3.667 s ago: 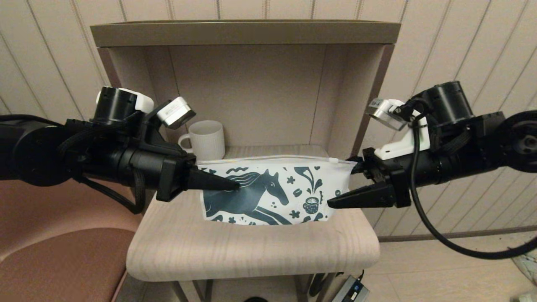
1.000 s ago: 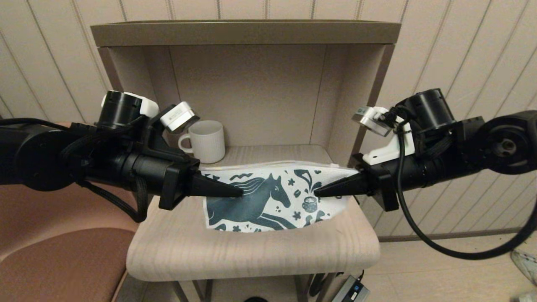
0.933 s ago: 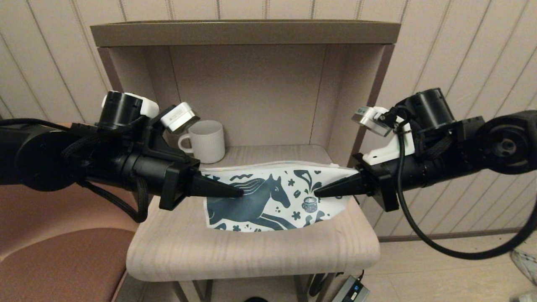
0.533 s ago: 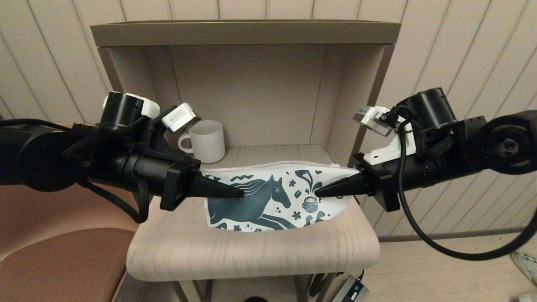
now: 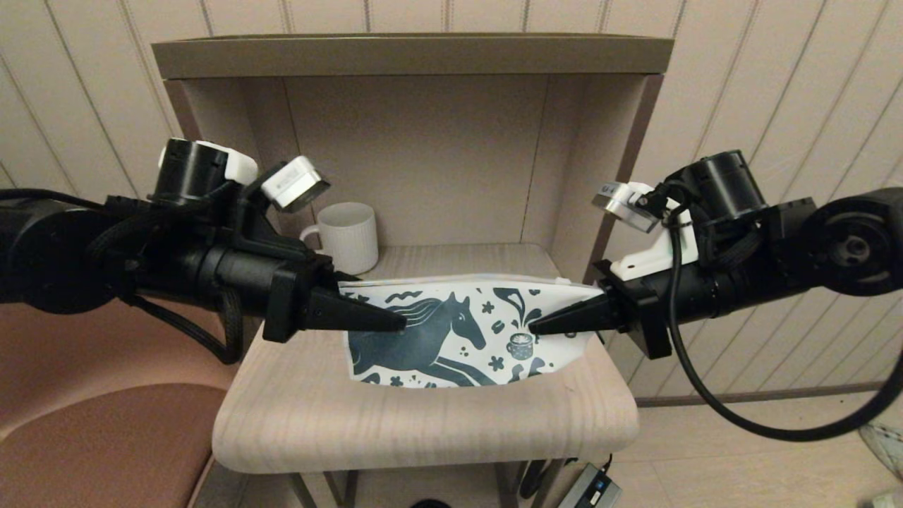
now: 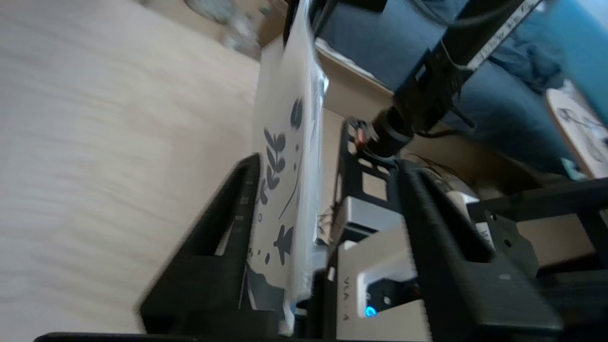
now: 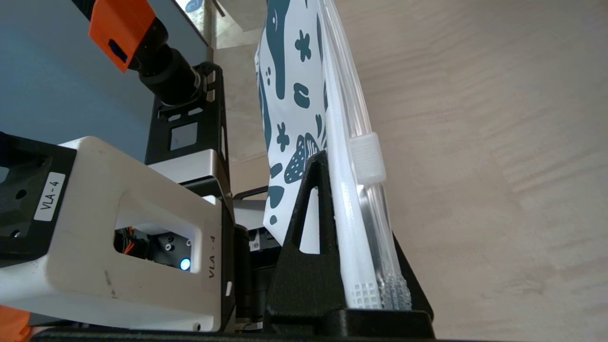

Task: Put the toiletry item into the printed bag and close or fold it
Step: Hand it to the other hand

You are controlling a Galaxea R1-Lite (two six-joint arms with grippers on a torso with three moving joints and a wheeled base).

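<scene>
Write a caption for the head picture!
Only the right gripper holds the horse bag over the table.

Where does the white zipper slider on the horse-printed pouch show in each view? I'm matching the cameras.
Head view: small white zipper slider at the pouch's top corner, beside the right gripper.
Left wrist view: cannot make it out.
Right wrist view: ribbed white clip on the top edge.
Shared landmark: the horse-printed white pouch.

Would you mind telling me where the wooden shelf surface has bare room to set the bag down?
The front strip of the wooden shelf, between the printed bag and the rounded front edge, is bare. The back right, beside the white mug, is bare too. The middle is crowded: the left gripper and right gripper flank the bag.
</scene>
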